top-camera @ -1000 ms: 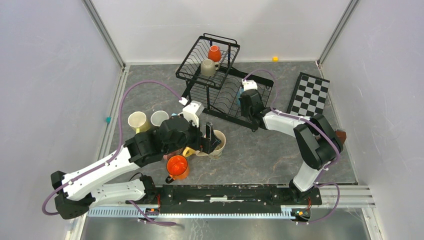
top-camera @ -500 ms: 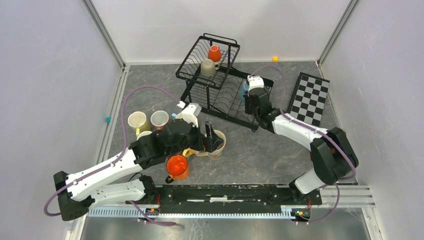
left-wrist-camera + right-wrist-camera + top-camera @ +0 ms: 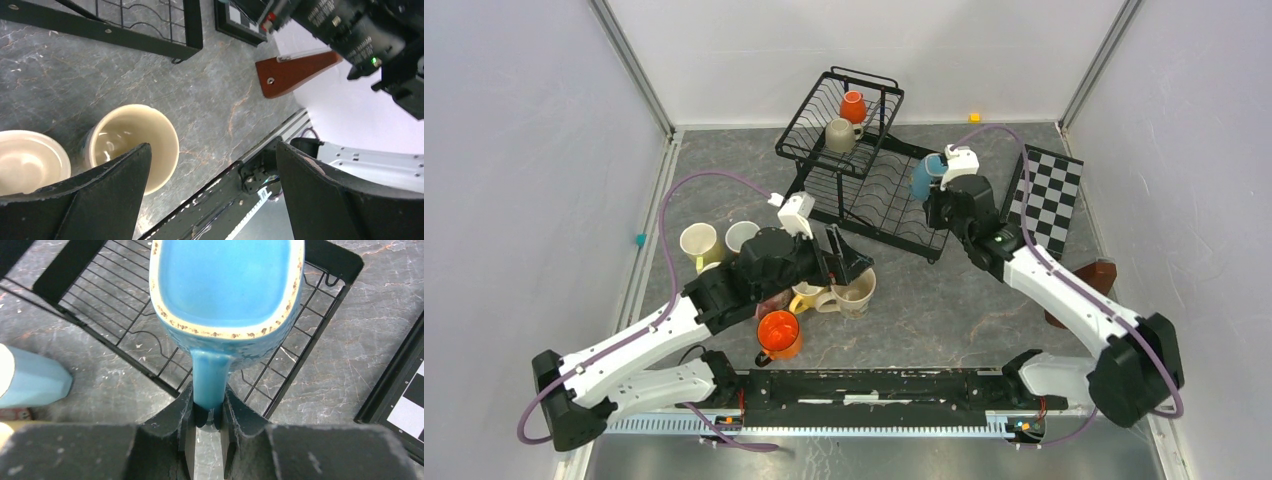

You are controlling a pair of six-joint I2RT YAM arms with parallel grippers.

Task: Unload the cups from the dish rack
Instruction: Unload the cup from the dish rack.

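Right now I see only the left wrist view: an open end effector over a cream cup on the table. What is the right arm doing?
Observer: The right end effector is shut on the handle of a blue cup, held over the dish rack's edge.
Reviewer: Any cups left in the rack?
Observer: Two, on its raised tier: a small orange cup and a beige cup.
Reviewer: What sits nearer the arm bases than my cream cup?
Observer: A bright orange cup, upright on the table.
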